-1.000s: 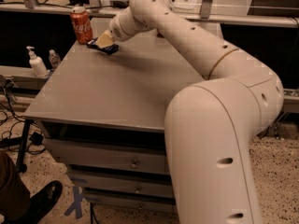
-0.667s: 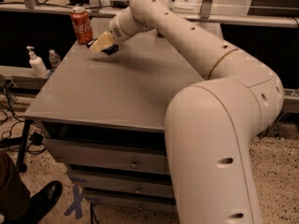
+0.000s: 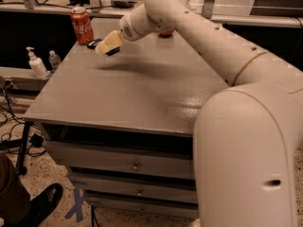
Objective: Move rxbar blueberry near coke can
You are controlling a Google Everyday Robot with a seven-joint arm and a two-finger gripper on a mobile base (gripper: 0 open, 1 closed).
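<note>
The end effector (image 3: 110,42) hangs just above the counter (image 3: 142,93), near the far left corner. I cannot tell if it is open or closed. The rxbar blueberry (image 3: 94,43) lies flat on the counter just to the left of the end effector, on the side toward the coke can (image 3: 82,26). The bar looks small, dark and thin. Only a bit of it shows, so I cannot tell which way its long side points. It sits very close to the red can, so the job looks almost done.
</note>
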